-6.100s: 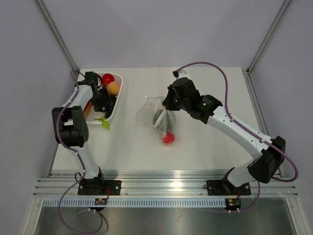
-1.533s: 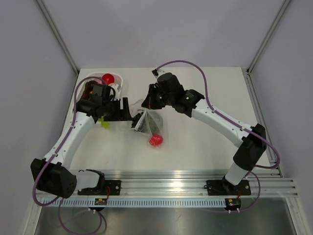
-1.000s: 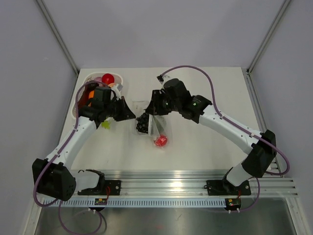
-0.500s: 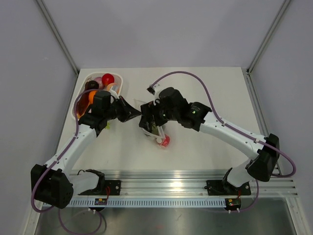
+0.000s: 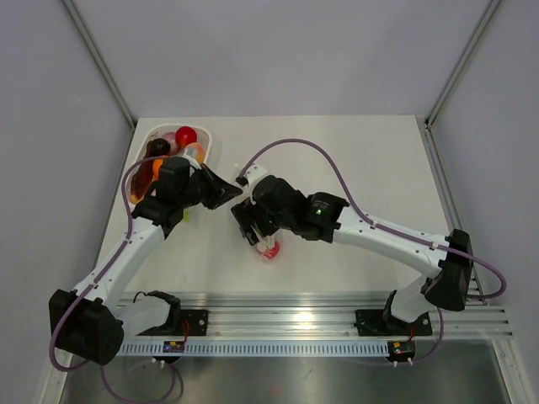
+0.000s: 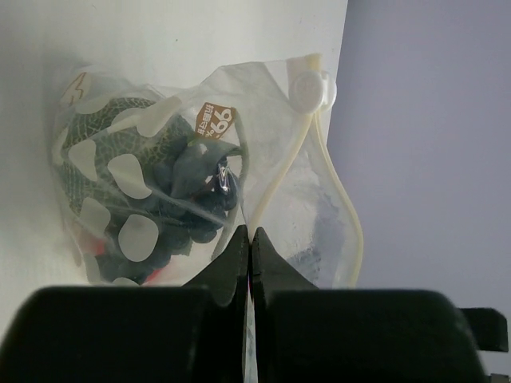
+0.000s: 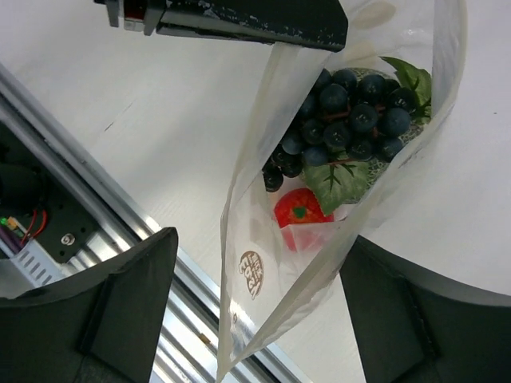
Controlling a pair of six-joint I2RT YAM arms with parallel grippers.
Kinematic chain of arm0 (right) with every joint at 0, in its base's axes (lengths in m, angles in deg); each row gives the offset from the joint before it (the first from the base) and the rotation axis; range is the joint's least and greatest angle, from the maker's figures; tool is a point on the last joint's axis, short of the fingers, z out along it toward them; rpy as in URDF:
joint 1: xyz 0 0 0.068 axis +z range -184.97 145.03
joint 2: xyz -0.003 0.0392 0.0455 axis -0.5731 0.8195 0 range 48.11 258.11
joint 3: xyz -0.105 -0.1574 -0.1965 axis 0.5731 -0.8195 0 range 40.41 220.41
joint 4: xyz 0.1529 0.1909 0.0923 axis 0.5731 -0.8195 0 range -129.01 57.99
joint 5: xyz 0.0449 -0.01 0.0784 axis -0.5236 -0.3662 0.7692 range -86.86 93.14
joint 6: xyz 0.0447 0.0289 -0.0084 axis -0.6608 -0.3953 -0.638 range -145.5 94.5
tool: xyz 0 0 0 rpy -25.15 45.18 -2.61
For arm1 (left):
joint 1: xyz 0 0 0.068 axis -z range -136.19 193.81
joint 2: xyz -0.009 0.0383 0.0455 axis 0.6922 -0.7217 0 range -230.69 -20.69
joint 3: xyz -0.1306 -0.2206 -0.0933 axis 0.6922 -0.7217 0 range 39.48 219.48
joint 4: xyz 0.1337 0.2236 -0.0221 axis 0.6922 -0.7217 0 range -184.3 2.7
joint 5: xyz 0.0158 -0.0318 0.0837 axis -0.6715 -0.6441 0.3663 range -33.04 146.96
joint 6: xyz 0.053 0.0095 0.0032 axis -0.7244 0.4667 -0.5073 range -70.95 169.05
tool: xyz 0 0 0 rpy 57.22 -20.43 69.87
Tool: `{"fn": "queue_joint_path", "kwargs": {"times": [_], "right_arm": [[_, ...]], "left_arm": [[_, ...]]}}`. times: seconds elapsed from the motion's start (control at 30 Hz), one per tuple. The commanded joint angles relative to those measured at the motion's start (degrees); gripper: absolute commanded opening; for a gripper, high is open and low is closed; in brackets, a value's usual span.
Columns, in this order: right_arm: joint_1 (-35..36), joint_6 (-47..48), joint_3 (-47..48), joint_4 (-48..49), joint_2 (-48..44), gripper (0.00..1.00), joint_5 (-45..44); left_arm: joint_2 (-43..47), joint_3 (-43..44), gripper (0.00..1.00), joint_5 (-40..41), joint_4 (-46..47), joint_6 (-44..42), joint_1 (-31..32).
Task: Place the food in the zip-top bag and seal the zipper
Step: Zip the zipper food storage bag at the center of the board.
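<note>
The zip-top bag (image 6: 295, 199) hangs limp between both grippers, its mouth open. Inside it I see dark purple grapes (image 7: 343, 112), a green leaf (image 7: 343, 179) and a red ball (image 7: 299, 215). My left gripper (image 6: 248, 233) is shut on the bag's edge beside the zipper (image 6: 319, 159). In the top view it (image 5: 232, 195) sits just left of the bag. My right gripper (image 7: 263, 319) stands open, one finger on each side of the free edge of the bag's mouth, neither pressing it. From above, the right gripper (image 5: 251, 225) covers most of the bag, and the red ball (image 5: 269, 251) shows below it.
A white oblong tray (image 5: 164, 129) at the back left holds a red ball (image 5: 185, 135), a dark piece (image 5: 157, 149) and an orange piece (image 5: 156, 168). The aluminium rail (image 5: 286, 324) runs along the table's near edge, close below the bag.
My right gripper has opened, let go of the bag and moved left and nearer, around the edge of its open mouth. The left gripper moved rightward and now holds the bag's edge.
</note>
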Motion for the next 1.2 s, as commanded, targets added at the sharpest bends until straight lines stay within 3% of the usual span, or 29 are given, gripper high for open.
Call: {"fn": "queue_joint_path", "kwargs": {"times": [0.0,0.07,0.13,0.17,0.23,0.27,0.3,0.33,0.37,0.43,0.47,0.5,0.6,0.7,0.8,0.87,0.97,1.07,1.17], "right_arm": [[2.03,-0.23,3.72,-1.88,3.02,0.85,-9.98],[2.21,-1.99,4.42,-1.45,4.16,0.69,-12.44],[2.21,-3.56,4.08,0.30,4.25,0.59,-13.06],[2.30,-4.18,3.64,2.05,4.16,0.45,-13.76],[2.21,-5.41,2.68,3.99,3.38,0.33,-14.55],[2.21,-5.68,1.63,4.70,3.20,0.19,-15.25],[2.12,-5.60,1.18,5.75,3.02,0.15,-15.78],[2.12,-5.25,0.13,6.28,2.59,0.11,-15.96],[1.86,-4.72,-0.40,6.72,2.41,0.09,-15.79],[1.25,-2.89,-2.06,8.04,1.27,0.02,-14.22],[0.29,-2.09,-2.34,8.22,0.92,0.01,-11.51],[-0.16,-0.78,-2.60,7.78,0.65,0.00,-10.18],[-1.48,2.47,-5.40,9.88,-2.24,0.00,-6.49],[-4.02,7.29,-10.84,13.30,-7.86,0.00,4.37],[-7.44,11.09,-13.14,15.51,-10.77,0.00,8.37],[-8.77,12.94,-15.78,17.52,-13.49,0.00,14.85],[-9.65,18.39,-19.56,19.03,-17.01,0.00,15.86],[-11.14,20.33,-20.88,18.07,-19.56,0.00,18.12],[-12.55,22.26,-22.20,18.41,-21.50,0.00,23.05]], "left_arm": [[2.22,2.35,0.00,2.75,2.47,1.80,0.76],[2.48,2.26,0.00,3.28,2.29,2.41,1.11],[3.01,2.26,0.00,3.89,2.29,2.50,1.47],[3.19,2.35,0.00,4.50,1.42,2.50,1.90],[3.89,2.35,0.00,4.77,1.59,2.33,2.34],[4.33,2.44,0.00,4.69,1.59,1.89,2.52],[4.85,2.52,0.01,4.69,1.50,1.36,2.52],[5.55,2.79,0.08,4.77,0.54,0.66,2.52],[5.91,4.01,0.26,5.73,-0.43,-1.61,2.52],[6.18,6.29,0.49,7.14,-6.10,-5.04,1.39],[6.26,9.35,0.56,7.75,-7.80,-9.49,0.77],[6.18,10.51,0.70,7.24,-8.78,-12.15,-0.02],[5.04,15.79,0.77,7.41,-14.49,-21.29,-3.71],[4.25,16.50,0.77,5.57,-13.01,-32.44,-6.87],[5.38,13.80,0.77,3.91,-9.86,-36.77,-7.67],[7.31,9.75,0.77,-1.87,-1.08,-39.59,-7.67],[11.97,2.36,0.77,-10.38,9.74,-44.23,-7.67],[11.37,2.43,0.77,-18.13,9.16,-51.45,-7.76],[7.33,3.49,0.68,-28.75,6.60,-58.48,-7.85]]}}
